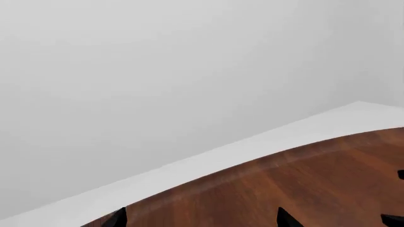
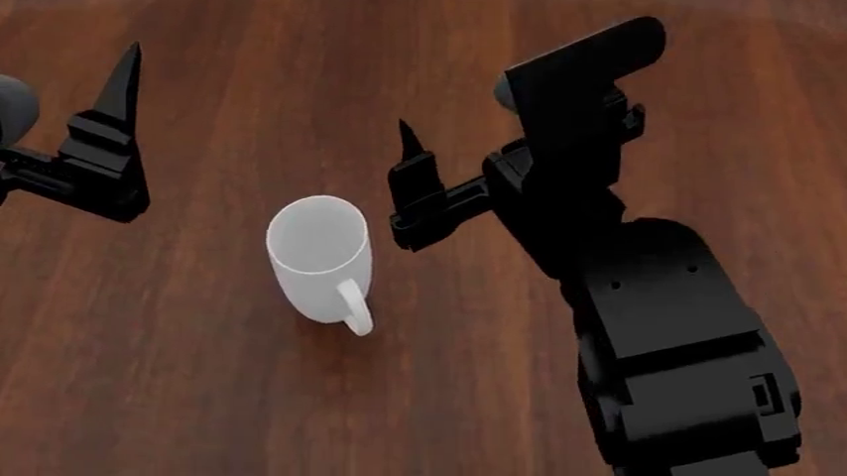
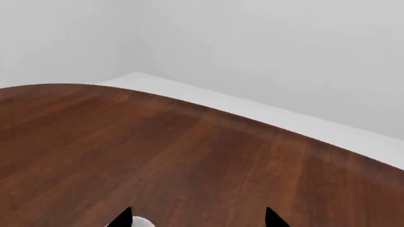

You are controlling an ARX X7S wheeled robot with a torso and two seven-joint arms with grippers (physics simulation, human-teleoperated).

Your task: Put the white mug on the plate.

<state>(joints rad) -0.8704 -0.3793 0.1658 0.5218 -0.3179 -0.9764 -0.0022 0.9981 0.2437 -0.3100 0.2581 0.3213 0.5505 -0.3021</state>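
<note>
A plain all-white cylindrical ceramic mug with a loop handle (image 2: 319, 256) stands upright on the dark brown wooden table (image 2: 198, 397), its mouth open to the head camera and its handle turned toward the robot. The right gripper (image 2: 510, 134) hangs just beside the mug on its right; one pointed black finger (image 2: 411, 149) rises near the rim, and in the right wrist view the two fingertips sit well apart with a sliver of white between them at the lower edge, so its jaws are released and hold nothing. That stance looks like a line-up for a side grasp, with the handle left clear of the fingers. The left gripper (image 1: 202, 220) waits farther off on the mug's other side, its tips also spread and empty in the left wrist view, probably parked so it stays out of the way. The plate is not visible in any view, so the carry looks yet to begin.
</note>
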